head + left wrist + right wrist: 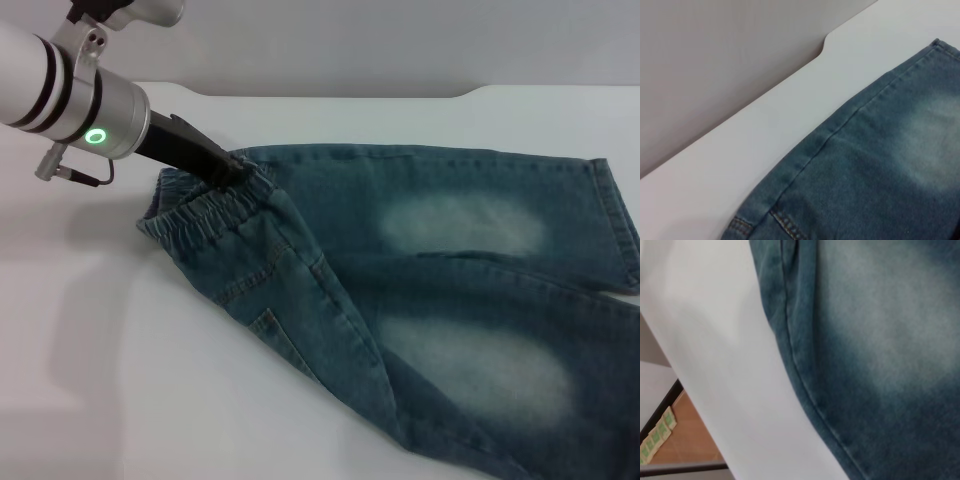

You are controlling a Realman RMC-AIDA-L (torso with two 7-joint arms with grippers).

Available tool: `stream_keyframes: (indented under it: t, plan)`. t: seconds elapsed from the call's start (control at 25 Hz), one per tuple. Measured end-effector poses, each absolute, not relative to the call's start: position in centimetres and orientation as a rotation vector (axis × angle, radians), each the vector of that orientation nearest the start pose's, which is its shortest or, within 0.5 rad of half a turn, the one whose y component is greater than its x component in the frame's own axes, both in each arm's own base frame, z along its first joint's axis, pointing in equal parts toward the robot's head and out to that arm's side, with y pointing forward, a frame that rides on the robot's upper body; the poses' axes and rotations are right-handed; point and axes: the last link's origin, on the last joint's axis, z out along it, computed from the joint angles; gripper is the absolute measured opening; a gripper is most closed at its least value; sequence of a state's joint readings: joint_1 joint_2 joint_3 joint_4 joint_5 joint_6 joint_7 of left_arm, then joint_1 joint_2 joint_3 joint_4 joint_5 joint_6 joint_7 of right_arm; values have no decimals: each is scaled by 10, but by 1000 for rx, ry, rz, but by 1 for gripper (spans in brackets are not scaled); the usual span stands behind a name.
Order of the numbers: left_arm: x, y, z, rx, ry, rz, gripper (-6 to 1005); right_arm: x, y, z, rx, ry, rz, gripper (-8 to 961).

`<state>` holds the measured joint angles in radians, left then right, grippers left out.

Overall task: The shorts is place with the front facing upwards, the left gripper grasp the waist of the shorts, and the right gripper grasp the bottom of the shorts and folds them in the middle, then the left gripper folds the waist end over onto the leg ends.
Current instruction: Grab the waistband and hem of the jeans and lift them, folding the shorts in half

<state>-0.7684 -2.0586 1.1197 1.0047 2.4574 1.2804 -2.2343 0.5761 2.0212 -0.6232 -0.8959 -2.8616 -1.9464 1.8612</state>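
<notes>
The shorts [440, 300] lie on the white table, blue-green denim with a pale faded patch [465, 225] on each leg. The gathered elastic waist [205, 215] points left, and the hemmed leg ends [615, 225] reach the right edge of the head view. My left gripper [240, 170] comes in from the upper left and is shut on the far corner of the waist, where the cloth bunches up. The left wrist view shows a side seam of the shorts [875, 175]. A faded patch of the shorts [875, 340] shows in the upper right of the right wrist view. The right gripper is out of view.
The white table [120, 380] has bare surface to the left of and in front of the waist. A grey wall stands behind its far edge [790, 80]. In the right wrist view the table's edge [700, 405] drops to a brown floor [690, 440].
</notes>
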Motion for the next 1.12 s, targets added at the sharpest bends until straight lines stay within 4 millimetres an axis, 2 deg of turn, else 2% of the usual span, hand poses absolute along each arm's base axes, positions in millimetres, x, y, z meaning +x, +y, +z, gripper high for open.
stream_keyframes:
  t: [0.56,1.0,1.12]
  plan:
    - [-179,419,6,-2602,-767,131,53,319,266,56,-2906,1412,-467,414]
    - [-179,420,6,-2602,-765,130,54,319,268,55,-2883,1360,-501,196]
    - [-178,420,6,-2603,-764,130,54,319,269,54,-2863,1312,-530,97]
